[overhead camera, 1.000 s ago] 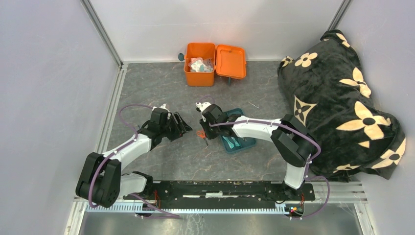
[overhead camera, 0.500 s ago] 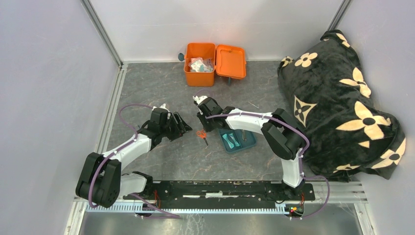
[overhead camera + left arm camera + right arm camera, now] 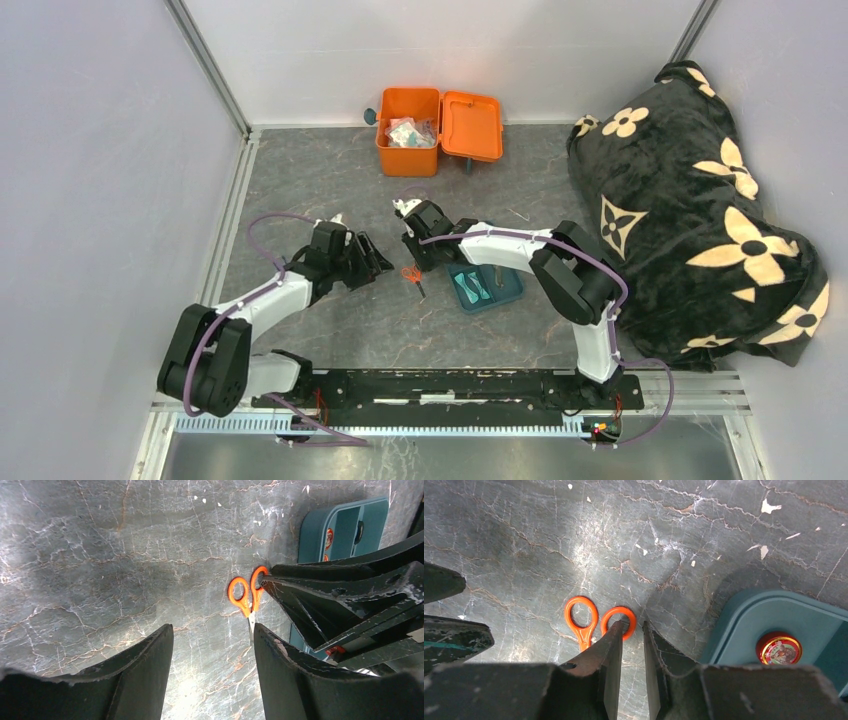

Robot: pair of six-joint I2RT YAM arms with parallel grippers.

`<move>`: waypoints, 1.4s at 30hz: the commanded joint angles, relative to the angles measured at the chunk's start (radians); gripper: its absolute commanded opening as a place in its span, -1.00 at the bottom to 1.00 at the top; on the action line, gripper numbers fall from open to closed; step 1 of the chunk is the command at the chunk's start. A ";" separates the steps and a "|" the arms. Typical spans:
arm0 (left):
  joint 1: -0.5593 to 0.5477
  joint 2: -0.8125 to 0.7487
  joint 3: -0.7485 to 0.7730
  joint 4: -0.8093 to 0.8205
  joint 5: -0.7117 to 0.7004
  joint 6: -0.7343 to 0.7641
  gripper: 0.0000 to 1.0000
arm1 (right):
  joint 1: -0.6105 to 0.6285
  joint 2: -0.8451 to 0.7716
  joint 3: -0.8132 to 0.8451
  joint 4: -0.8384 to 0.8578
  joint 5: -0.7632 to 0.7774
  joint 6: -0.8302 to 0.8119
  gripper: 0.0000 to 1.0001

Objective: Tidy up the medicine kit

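top view, step: I judge I'm picking loose items off the worktop point(image 3: 330, 190) to pack; scissors point(image 3: 411, 274) are the current target.
top view, medicine kit point(image 3: 438, 130): lid open, at the far edge by the back wall, well apart from both hands.
top view, right hand point(image 3: 414, 262): down at the scissors, teal tray point(image 3: 487, 285) just beside.
top view, left hand point(image 3: 374, 258): near the scissors on the other side, pointing at them.
left wrist, left hand point(image 3: 212, 635): wide open and empty; scissors point(image 3: 246, 592) lie ahead of the fingers, apart from them.
left wrist, right hand point(image 3: 340, 595): tip touching one orange ring.
right wrist, right hand point(image 3: 633, 630): only narrowly parted, straddling the rim of a ring on the scissors point(image 3: 596, 620); nothing clamped that I can see.
right wrist, tray point(image 3: 744, 625): holds a small red tin point(image 3: 779, 649).
next move: I'd close on the ring. Thin rim, slip risk.
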 commanded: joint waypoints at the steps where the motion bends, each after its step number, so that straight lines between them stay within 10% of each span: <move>1: -0.018 0.025 0.008 0.027 0.005 0.010 0.33 | 0.003 0.034 -0.001 -0.016 0.016 -0.016 -0.46; 8: -0.066 0.087 0.022 0.053 -0.009 -0.003 0.30 | 0.000 0.010 -0.091 0.019 0.029 0.000 -0.99; 30: -0.177 0.294 0.043 0.222 -0.012 -0.075 0.04 | -0.116 -0.084 -0.376 0.337 -0.264 0.206 -1.00; 42: -0.184 0.317 0.074 0.223 -0.023 -0.087 -0.73 | -0.118 -0.110 -0.373 0.324 -0.242 0.190 -1.00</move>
